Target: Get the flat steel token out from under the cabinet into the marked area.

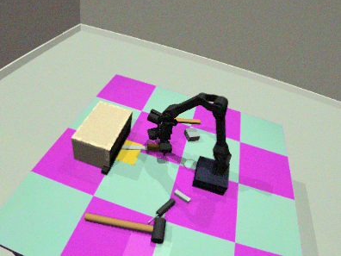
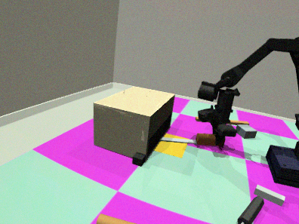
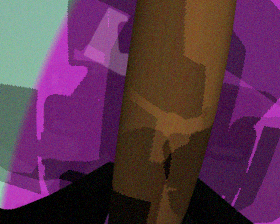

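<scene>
The cream cabinet (image 1: 103, 121) (image 2: 121, 129) stands left, its dark front side facing the arm. The yellow marked area (image 1: 129, 156) (image 2: 171, 150) lies in front of it. My gripper (image 1: 164, 147) (image 2: 220, 140) is shut on the brown handle (image 1: 152, 146) (image 2: 205, 139) (image 3: 170, 90) of a tool, low over the table. The tool's long pale blade (image 1: 135, 147) (image 2: 179, 140) crosses above the yellow area and reaches the cabinet's front; its far end is hidden. I cannot make out the token in any view.
A small black block (image 1: 106, 170) (image 2: 139, 158) is at the cabinet's near front corner. An orange stick (image 1: 188, 121) (image 2: 239, 123) and grey block (image 1: 192, 134) (image 2: 246, 131) lie behind the gripper. A white block (image 1: 182, 196) (image 2: 269, 194), dark-handled tool (image 1: 165, 207) (image 2: 251, 210) and mallet (image 1: 158, 229) lie nearer the camera.
</scene>
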You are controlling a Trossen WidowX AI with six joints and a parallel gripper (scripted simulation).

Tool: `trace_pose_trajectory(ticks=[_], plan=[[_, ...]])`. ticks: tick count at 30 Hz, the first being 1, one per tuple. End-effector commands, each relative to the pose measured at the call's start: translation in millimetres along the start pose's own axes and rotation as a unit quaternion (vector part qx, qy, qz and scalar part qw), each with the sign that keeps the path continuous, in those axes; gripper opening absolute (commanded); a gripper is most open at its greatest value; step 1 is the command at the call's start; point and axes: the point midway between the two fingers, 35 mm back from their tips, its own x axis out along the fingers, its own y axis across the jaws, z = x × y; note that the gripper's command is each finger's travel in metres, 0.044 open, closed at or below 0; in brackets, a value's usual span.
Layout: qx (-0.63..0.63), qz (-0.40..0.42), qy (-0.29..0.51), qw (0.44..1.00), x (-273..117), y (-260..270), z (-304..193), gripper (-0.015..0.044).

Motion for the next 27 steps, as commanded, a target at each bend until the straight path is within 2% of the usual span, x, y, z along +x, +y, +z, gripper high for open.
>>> trace_pose_trajectory(ticks=[1, 27], plan=[[-0.002, 0.001, 0.000, 1.000, 0.9, 0.0, -7.0, 0.0000], [-0.002, 0.001, 0.002, 1.000, 1.3, -1.7, -42.6, 0.0000]])
